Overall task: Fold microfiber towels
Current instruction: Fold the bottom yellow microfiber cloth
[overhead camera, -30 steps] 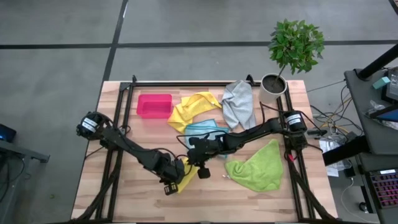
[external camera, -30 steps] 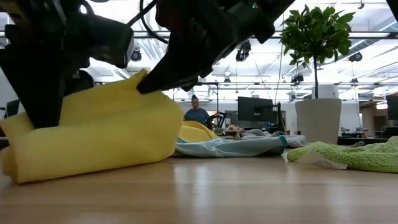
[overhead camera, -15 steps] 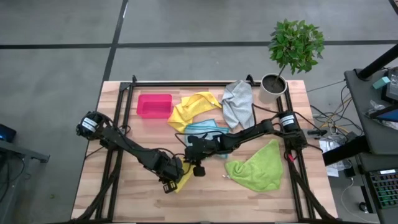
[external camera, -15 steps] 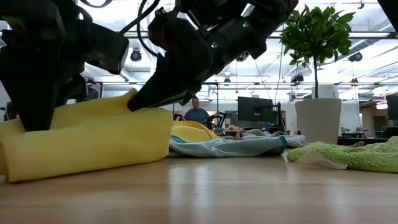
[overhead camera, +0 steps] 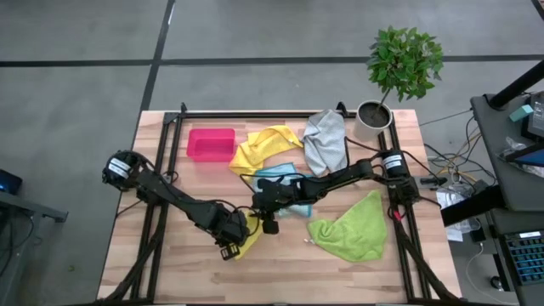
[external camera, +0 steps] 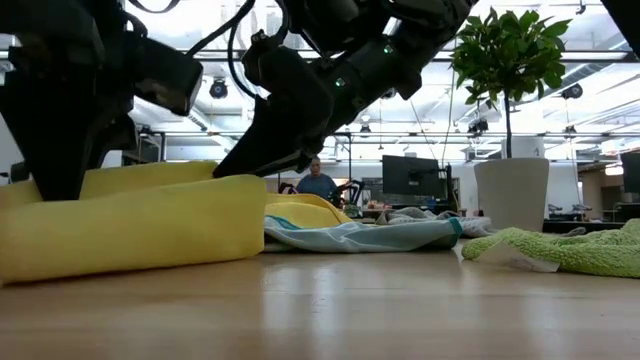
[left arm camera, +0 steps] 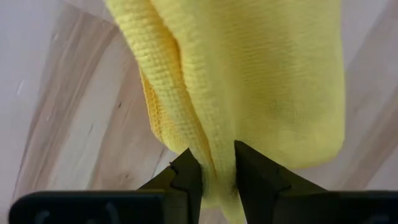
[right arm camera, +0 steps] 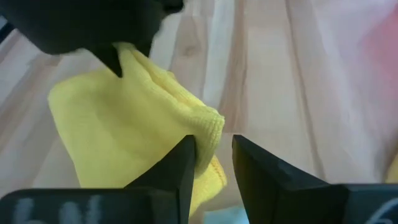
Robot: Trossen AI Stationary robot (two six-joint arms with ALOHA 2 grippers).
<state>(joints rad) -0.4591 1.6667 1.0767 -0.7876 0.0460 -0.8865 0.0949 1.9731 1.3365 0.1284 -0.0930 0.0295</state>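
Observation:
A folded yellow towel (overhead camera: 247, 236) lies on the table near its front edge, between my two grippers; it also shows in the low view (external camera: 130, 225). My left gripper (overhead camera: 229, 248) is shut on the towel's near end. My right gripper (overhead camera: 269, 225) is part open at its far right corner. The other yellow towel (overhead camera: 268, 144), the grey towel (overhead camera: 327, 140), the light blue towel (overhead camera: 280, 180) and the lime green towel (overhead camera: 350, 225) lie crumpled and loose on the table. My left gripper pinches a folded edge of the yellow towel (left arm camera: 214, 163) between its two fingers, several layers thick. The fingers come steeply from above. The towel's body lies on the table beyond them. My right gripper is part open at the folded corner of the yellow towel (right arm camera: 208, 134), slanting down from the table's right. The corner (external camera: 225, 178) sits low on top of the folded towel, which rests on the table.
A pink bin (overhead camera: 210, 143) stands at the far left. A potted plant (overhead camera: 374, 119) stands at the far right corner. The light blue towel lies just behind my right arm. Bare wood shows along the near edge (overhead camera: 297, 272).
The yellow towel's upper layer has gone down. My right gripper has also shifted a little toward the table's far side. The towel's raised edge has sunk, and the towel now lies flatter, folded over on itself.

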